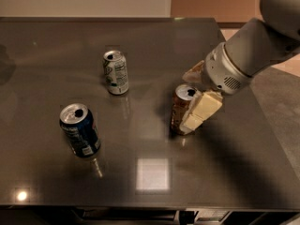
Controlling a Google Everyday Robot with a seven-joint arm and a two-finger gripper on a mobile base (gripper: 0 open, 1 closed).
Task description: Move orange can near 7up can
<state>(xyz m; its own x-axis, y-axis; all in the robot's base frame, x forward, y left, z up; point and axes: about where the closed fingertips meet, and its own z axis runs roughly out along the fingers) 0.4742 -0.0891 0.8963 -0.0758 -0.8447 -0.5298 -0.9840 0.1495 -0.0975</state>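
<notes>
The orange can stands upright right of the middle of the dark table. The 7up can stands upright to its left and a little farther back, well apart from it. My gripper comes in from the right on a grey arm and is open, with the orange can between its cream fingers. One finger lies along the can's near right side, and the other shows behind the can. I cannot tell whether the fingers press the can.
A dark blue can stands at the front left of the table. The table's right edge runs just under my arm, with floor beyond it. A bright light reflection lies on the tabletop near the front.
</notes>
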